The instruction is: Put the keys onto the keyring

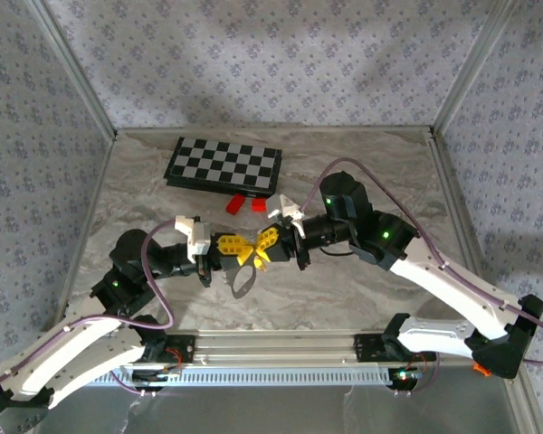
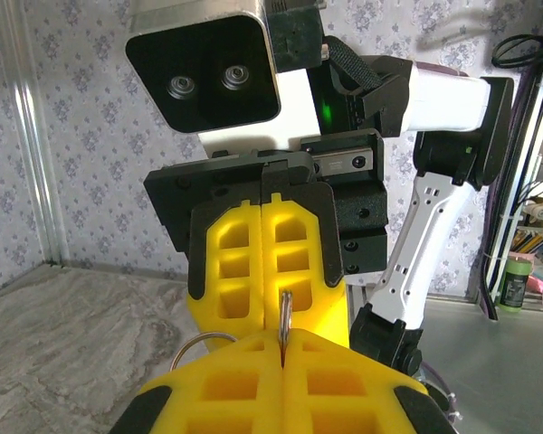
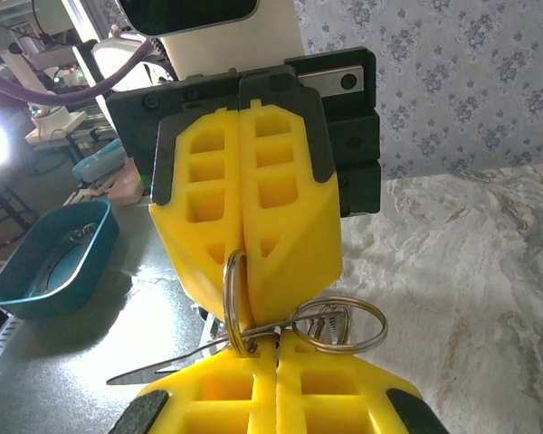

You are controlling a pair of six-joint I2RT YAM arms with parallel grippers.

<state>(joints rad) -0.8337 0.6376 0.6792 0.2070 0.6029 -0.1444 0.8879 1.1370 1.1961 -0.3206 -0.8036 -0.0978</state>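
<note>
Above the table (image 1: 362, 298), left pincer (image 1: 240, 247) from nine o'clock and right pincer (image 1: 264, 242) from three o'clock both pinch the keyring (image 3: 344, 324).

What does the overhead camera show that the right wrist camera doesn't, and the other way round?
Overhead: a chessboard with two red blocks beside it, far behind the grippers. Right wrist: a close look at the metal keyring pinched where the fingertips meet, plus a teal tray off to the side. Both: the left gripper and right gripper, yellow fingers shut, tip to tip.
</note>
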